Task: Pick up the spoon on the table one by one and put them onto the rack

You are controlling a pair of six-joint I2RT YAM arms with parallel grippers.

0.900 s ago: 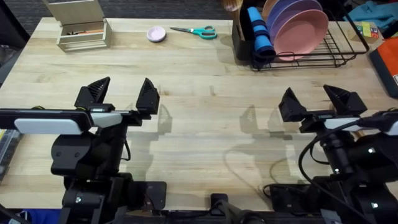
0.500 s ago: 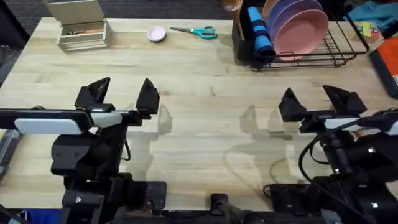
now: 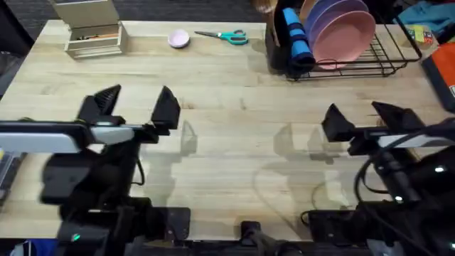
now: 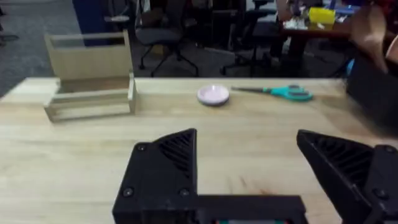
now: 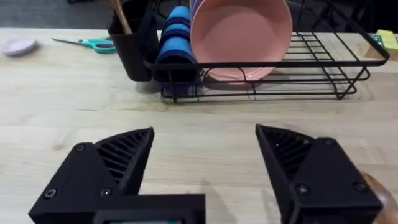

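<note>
"So, which step is this?"

"Seeking the next one, it seems. One spoon (image 5: 120,15) stands in the caddy (image 5: 134,53) at the rack's (image 5: 323,61) end. A brown shape (image 5: 380,193) beside the right gripper (image 5: 204,134), well short of the rack, may be another; that cannot be told."

"The fingers?"

"Both pairs spread wide and empty, the left gripper (image 3: 138,96) farther from the rack. Next, one must find a spoon on the table (image 3: 234,142) and close on its handle"
</note>
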